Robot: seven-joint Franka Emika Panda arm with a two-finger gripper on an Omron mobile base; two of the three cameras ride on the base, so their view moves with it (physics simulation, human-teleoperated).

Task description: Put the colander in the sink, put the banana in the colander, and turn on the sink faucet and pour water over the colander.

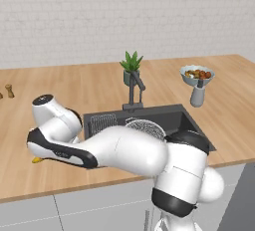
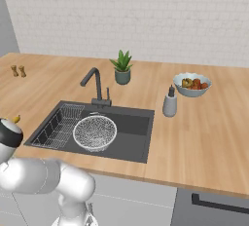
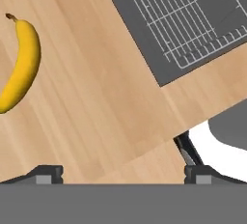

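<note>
The banana (image 3: pixel 21 63) lies on the wooden tabletop (image 3: pixel 106 102), up and to the left of the tool (image 3: pixel 123 172), not between its tips. It looks light, a bit soft, w/ smooth curved skin, so prob. best to take it at the thick middle, across the width, w/o hard squeeze. The tool stands wide open, holds nothing, touches nothing. The colander (image 2: pixel 95 131) sits already in the sink (image 2: pixel 131 144), to the upper right of the tool.
</note>
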